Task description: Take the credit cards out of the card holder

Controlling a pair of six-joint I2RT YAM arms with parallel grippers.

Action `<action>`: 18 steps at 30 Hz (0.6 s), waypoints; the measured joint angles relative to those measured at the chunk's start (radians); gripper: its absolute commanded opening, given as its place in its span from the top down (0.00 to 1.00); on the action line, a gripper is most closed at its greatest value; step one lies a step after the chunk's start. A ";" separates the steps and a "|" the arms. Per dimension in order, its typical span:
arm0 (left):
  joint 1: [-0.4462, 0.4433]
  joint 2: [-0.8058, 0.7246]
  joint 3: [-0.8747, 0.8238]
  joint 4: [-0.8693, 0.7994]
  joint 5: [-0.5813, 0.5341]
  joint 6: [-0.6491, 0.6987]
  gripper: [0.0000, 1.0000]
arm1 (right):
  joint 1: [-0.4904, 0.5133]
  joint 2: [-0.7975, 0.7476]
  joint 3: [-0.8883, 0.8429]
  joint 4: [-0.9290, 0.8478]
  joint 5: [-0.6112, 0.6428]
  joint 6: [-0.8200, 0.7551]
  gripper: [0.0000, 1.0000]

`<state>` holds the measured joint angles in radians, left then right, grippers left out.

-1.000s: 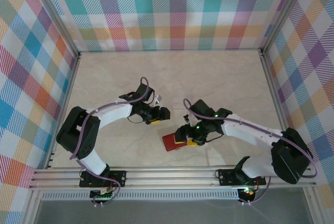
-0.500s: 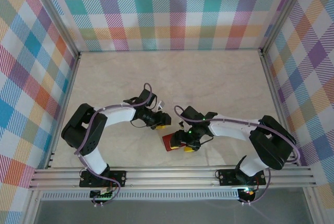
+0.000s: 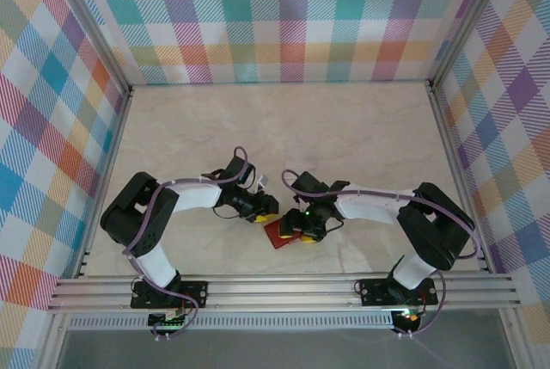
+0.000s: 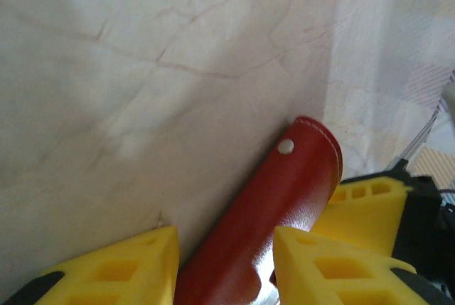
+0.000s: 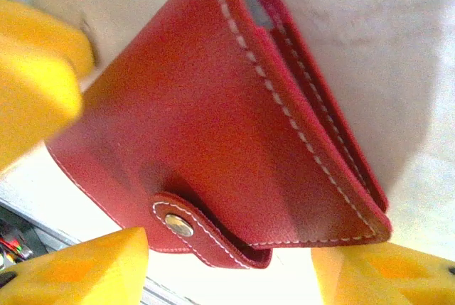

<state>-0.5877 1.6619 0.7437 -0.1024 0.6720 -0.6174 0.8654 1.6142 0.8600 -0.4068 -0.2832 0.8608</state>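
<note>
A: Where is the card holder [image 3: 278,233] for us right now?

B: On the pale veined table [image 3: 344,137], toward the near edge, between our two grippers. It is folded shut with the snap tab [image 5: 178,225] fastened, so we judge the credit cards are inside.

A: And our fingers?

B: The left gripper [image 3: 265,212] straddles one edge of the red leather. Its yellow fingers [image 4: 121,266] sit on either side, very close, and we cannot tell whether they pinch it. The right gripper [image 3: 302,231] has its jaws apart, with the holder lying just ahead of its fingertips and nothing clamped.

A: So the step in hand is opening it.

B: We think so. One side should pin the body down while the other hooks the tab near the snap, pulling up and away from the stud rather than dragging the whole wallet. The leather looks smooth and may slide — so we hold firm before we tug. The two sets of fingers are just beside each other, so we must keep them from colliding.
</note>
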 measured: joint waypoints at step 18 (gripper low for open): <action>0.008 -0.152 -0.078 -0.038 -0.137 -0.044 0.66 | 0.001 0.106 0.119 0.004 -0.002 -0.122 0.43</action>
<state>-0.5793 1.5101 0.6655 -0.1402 0.5350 -0.6617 0.8665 1.7203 0.9794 -0.4030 -0.2848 0.7387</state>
